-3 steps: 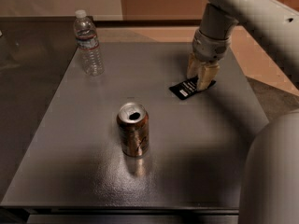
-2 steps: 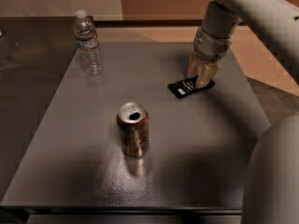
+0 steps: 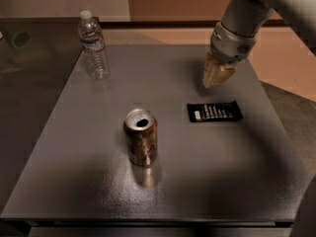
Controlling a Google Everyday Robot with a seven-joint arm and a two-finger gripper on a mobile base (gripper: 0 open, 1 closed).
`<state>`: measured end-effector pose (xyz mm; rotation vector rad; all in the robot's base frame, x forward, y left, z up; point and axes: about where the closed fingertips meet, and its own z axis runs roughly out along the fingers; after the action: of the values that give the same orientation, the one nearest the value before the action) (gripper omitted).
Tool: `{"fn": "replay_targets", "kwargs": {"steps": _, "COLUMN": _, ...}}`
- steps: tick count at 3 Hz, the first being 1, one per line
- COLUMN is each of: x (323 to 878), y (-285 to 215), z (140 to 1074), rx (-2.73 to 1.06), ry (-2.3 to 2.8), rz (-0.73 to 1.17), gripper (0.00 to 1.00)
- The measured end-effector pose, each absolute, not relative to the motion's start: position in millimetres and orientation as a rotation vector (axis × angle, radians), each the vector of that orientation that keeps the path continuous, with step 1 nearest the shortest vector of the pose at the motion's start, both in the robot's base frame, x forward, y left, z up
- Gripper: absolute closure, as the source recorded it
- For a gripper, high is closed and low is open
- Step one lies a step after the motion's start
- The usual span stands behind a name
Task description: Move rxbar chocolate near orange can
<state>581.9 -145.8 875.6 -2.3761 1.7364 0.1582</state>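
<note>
Presently the claw hangs above the far right part of the desk, its tan tips drawn together into one wedge and holding nothing. The rxbar chocolate lies flat on the desk at the claw's 6 o'clock, close by but apart from it, with a strip of bare surface between the tips and the wrapper's far edge. Its long side runs left to right, white text up.

From the bar, the orange can stands upright at about 8 o'clock, near but not touching. The placing looks largely done, so the step in hand is probably to pull away cleanly. That means rising straight up rather than swinging toward 6 o'clock, so the tips neither catch the thin wrapper nor slide it off. If the gap is judged too wide, a fresh pinch across the bar's narrow width would suit better than a push, which might skid it into the can.

A water bottle stands well off, at 11 o'clock from the can.
</note>
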Motion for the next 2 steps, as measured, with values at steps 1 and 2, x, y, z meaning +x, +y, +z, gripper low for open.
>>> {"fn": "replay_targets", "kwargs": {"steps": 1, "x": 555.5, "y": -140.5, "z": 889.8, "rx": -2.349, "ry": 1.731, "rz": 0.192, "gripper": 1.00}}
{"fn": "replay_targets", "kwargs": {"steps": 2, "x": 536.8, "y": -144.0, "z": 897.0, "rx": -2.282, "ry": 1.800, "rz": 0.223, "gripper": 0.83}}
